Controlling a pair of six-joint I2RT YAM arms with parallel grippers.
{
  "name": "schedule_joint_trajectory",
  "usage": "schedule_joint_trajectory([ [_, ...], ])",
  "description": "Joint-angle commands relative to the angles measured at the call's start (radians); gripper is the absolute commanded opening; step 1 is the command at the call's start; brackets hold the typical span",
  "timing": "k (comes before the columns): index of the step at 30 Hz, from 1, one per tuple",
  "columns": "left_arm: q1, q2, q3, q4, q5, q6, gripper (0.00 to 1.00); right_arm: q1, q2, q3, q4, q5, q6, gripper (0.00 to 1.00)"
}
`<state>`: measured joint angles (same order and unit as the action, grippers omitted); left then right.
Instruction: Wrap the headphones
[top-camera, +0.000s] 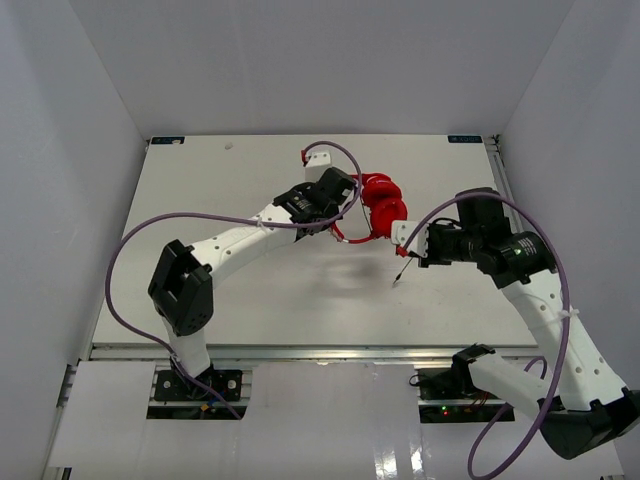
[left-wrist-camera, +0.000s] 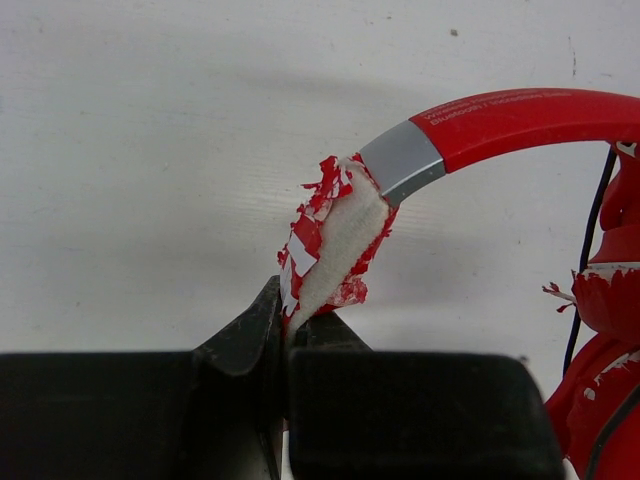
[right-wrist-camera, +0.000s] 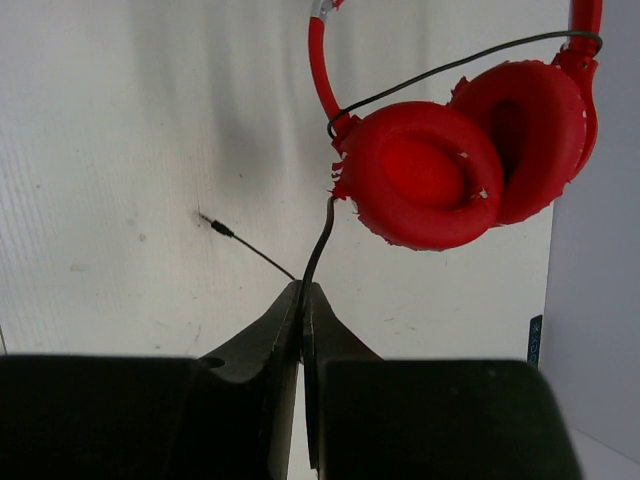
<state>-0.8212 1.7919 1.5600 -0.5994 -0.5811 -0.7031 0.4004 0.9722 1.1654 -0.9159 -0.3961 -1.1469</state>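
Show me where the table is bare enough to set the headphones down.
Bare: the far-left corner of the table beyond the left arm, and the near-middle stretch between the two arms. Crowded: far centre-right, where the left gripper pinches the headphones by the headband, the right gripper their cable, its loose plug end reaching toward the middle.

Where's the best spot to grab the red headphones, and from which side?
The thin headband, from its outer side, away from the ear cups. It is narrow enough for the fingers, while the cups are fat and round. The left gripper pinches its worn padded end that way.
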Motion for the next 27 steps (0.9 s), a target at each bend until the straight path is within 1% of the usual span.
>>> schedule_joint_trajectory([
  [1, 0.004, -0.001, 0.096, 0.067, 0.037, -0.025, 0.00, 0.043, -0.057, -0.032, -0.052, 0.101, -0.128, 0.08],
  [8, 0.004, 0.056, 0.089, 0.077, 0.164, -0.006, 0.00, 0.050, -0.087, -0.010, 0.027, 0.095, -0.177, 0.10],
  [13, 0.002, 0.056, 0.048, 0.083, 0.214, 0.023, 0.00, 0.054, -0.090, -0.014, 0.081, 0.100, -0.197, 0.13],
  [21, -0.023, 0.053, 0.001, 0.090, 0.266, 0.098, 0.00, 0.072, -0.104, -0.099, 0.141, 0.152, -0.249, 0.16],
  [23, -0.029, 0.053, -0.010, 0.097, 0.285, 0.112, 0.00, 0.077, -0.106, -0.111, 0.152, 0.138, -0.251, 0.16],
  [27, -0.038, 0.067, -0.023, 0.106, 0.319, 0.118, 0.00, 0.080, -0.105, -0.103, 0.135, 0.054, -0.247, 0.16],
])
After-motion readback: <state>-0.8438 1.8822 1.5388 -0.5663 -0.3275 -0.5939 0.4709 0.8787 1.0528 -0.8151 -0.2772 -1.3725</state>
